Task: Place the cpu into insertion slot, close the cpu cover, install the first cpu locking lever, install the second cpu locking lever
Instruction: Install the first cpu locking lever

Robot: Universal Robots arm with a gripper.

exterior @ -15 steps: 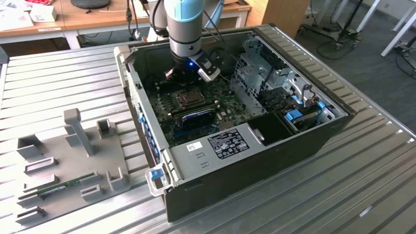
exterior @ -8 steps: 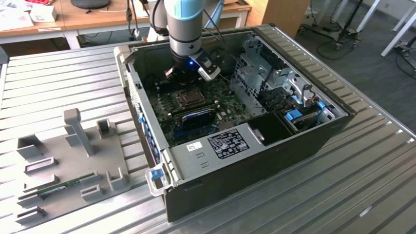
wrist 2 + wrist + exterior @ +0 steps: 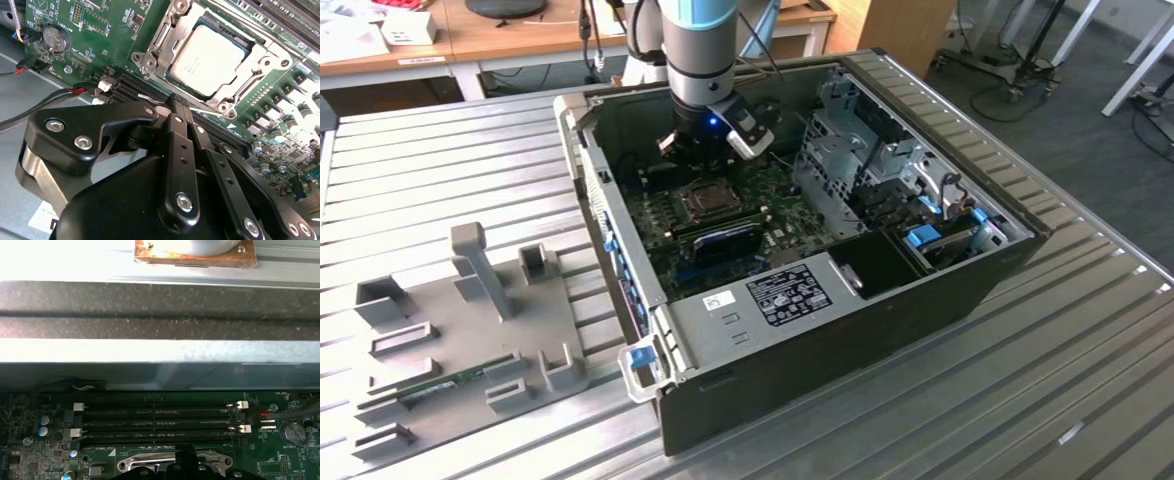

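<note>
The cpu (image 3: pixel 210 55), silver-grey on top, lies flat in the insertion slot (image 3: pixel 226 28) of the green motherboard. The silver cpu cover (image 3: pixel 267 56) is down over it, framing the chip through its window. My gripper (image 3: pixel 176 102) sits beside the socket edge, its black fingers (image 3: pixel 179 150) pressed together and shut. A thin silver locking lever (image 3: pixel 206 110) runs along that socket edge right at the fingertips; I cannot tell whether they pinch it. In the exterior view my gripper (image 3: pixel 696 166) hangs inside the open computer case just behind the socket (image 3: pixel 716 200). The first wrist view has my gripper (image 3: pixel 184 454) at the cover's edge (image 3: pixel 150 461).
Long black memory slots (image 3: pixel 160 422) lie next to the socket, with the case wall (image 3: pixel 160 315) close behind them. A coin battery (image 3: pixel 54 39) and red-black wires (image 3: pixel 60 92) are near the fingers. A drive cage (image 3: pixel 867 170) fills the case's side. A grey fixture tray (image 3: pixel 454 330) rests on the table.
</note>
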